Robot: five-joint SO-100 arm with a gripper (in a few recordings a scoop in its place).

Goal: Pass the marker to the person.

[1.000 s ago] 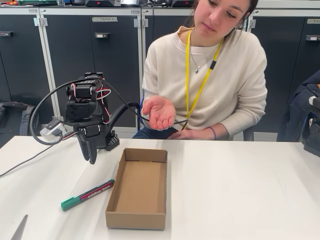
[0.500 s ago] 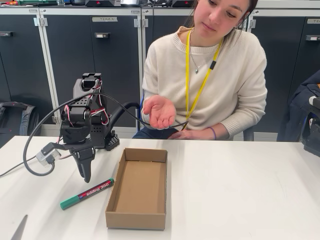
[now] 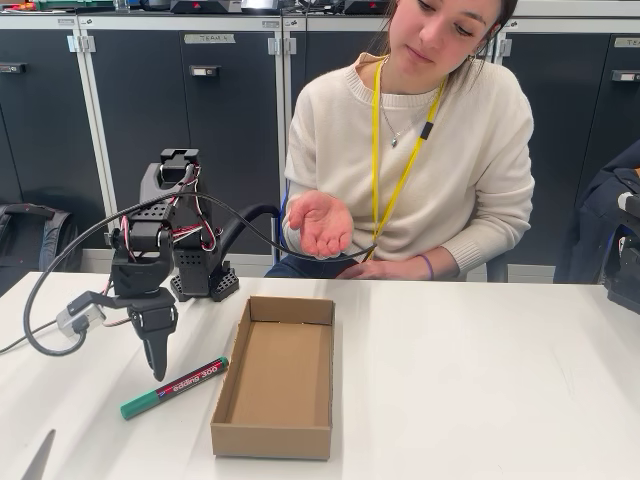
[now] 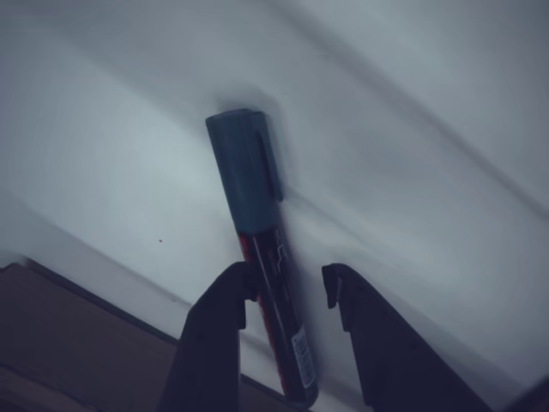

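Observation:
The marker [image 3: 176, 387] lies flat on the white table, green cap toward the lower left, just left of the cardboard box. My gripper [image 3: 158, 372] points straight down over its dark red middle, almost touching it. In the wrist view the marker [image 4: 255, 194] runs up between my fingers [image 4: 214, 319], close to the left one, and the gripper [image 4: 287, 285] is open with a gap wider than the marker. The person [image 3: 440, 150] sits behind the table and holds an open palm [image 3: 320, 222] up above the table's far edge.
An open, shallow cardboard box [image 3: 232, 375] stands right of the marker and shows as a brown wall [image 4: 69, 343] in the wrist view. A black cable loop [image 3: 40, 335] hangs left of the arm. A dark object [image 3: 625, 270] sits at the right edge.
The arm has swung forward and to the left and come down, so the gripper tip went from well above the table to just over the marker. Marker and hand stayed put.

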